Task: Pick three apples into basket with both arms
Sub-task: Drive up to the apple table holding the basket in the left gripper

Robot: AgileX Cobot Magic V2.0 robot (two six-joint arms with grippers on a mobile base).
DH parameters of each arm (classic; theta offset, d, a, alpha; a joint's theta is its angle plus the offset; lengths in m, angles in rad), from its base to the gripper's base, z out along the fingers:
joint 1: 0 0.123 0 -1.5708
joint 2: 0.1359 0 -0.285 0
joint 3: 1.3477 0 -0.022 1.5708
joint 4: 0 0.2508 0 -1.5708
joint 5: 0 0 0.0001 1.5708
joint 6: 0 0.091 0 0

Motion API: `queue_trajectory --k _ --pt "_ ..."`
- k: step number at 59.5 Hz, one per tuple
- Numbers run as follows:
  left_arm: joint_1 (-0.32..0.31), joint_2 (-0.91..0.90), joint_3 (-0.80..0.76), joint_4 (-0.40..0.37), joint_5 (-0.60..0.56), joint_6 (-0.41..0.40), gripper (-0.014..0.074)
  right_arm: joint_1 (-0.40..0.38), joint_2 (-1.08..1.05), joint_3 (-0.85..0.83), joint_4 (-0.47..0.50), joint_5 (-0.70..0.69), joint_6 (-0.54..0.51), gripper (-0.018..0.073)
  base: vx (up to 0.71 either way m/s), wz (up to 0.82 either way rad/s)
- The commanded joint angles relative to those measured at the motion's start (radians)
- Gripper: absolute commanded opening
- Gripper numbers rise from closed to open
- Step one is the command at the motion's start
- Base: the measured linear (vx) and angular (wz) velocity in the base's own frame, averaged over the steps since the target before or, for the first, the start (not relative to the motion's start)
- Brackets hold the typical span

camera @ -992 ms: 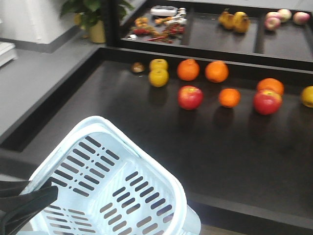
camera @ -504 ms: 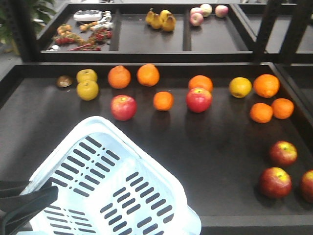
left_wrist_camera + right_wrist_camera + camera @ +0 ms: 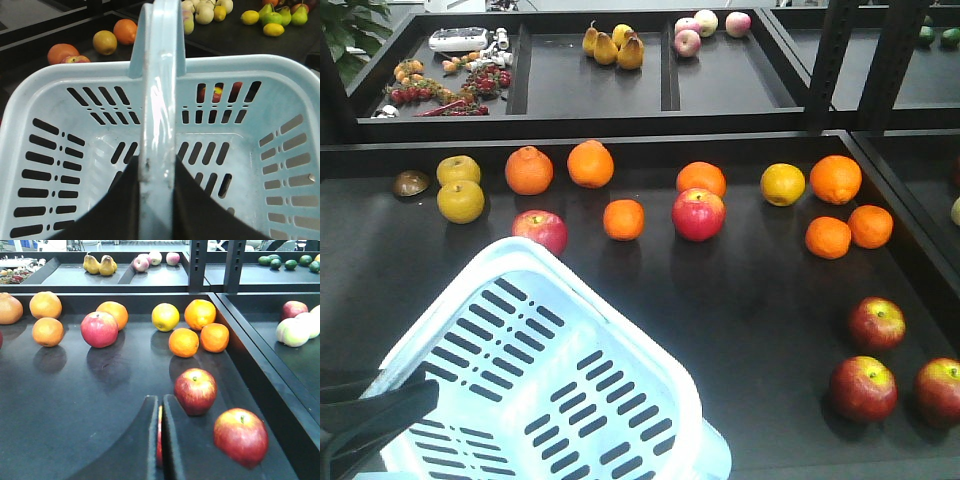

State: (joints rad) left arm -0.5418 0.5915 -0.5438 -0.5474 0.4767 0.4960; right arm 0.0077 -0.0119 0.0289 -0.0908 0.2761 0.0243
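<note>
Black display shelving (image 3: 760, 300) fills the front view, with loose fruit on the near tray and pears and peaches in the compartments behind.

Change noted: over the last second the front view has swung rightward. The floor seen before is gone, and only leaves of the potted plant still show at the top left. The tray's right end is now in frame. The basket (image 3: 570, 330) has kept its place at the lower left of the view throughout.

Left gripper (image 3: 156, 172): clamped on the basket's loop handle, a finger on either side of it. The basket is carried tilted over the tray's near edge. No apple shows inside it, though the gripper hides part of the floor.

Right gripper (image 3: 160, 410): fingers drawn almost together with only a thin slit between them, nothing grasped. It hangs low over the tray, well to the right of the basket.

Apples: three lie clustered far right of the basket, one (image 3: 877, 322) further back, two (image 3: 863, 388) (image 3: 940, 390) nearer the front edge. The right wrist view shows two of them just beside the fingers and a red sliver through the slit, probably the third. Two more apples (image 3: 540, 230) (image 3: 698, 213) sit beyond the basket among the oranges (image 3: 623, 219).

Assessment: no apple is placed yet. The swing has brought the right-hand cluster within that arm's working area; the fingers must part before any pick.
</note>
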Motion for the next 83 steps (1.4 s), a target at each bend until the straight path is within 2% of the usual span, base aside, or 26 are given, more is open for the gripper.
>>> queue_trajectory --k 1,83 --pt "-0.003 0.0 -0.03 -0.033 -0.091 -0.009 -0.0006 -0.002 -0.011 0.013 -0.002 -0.073 -0.009 0.0008 0.06 0.03" --pt "-0.003 0.0 -0.03 -0.033 -0.091 -0.009 -0.0006 -0.002 -0.011 0.013 -0.002 -0.073 -0.009 0.0008 0.08 0.02"
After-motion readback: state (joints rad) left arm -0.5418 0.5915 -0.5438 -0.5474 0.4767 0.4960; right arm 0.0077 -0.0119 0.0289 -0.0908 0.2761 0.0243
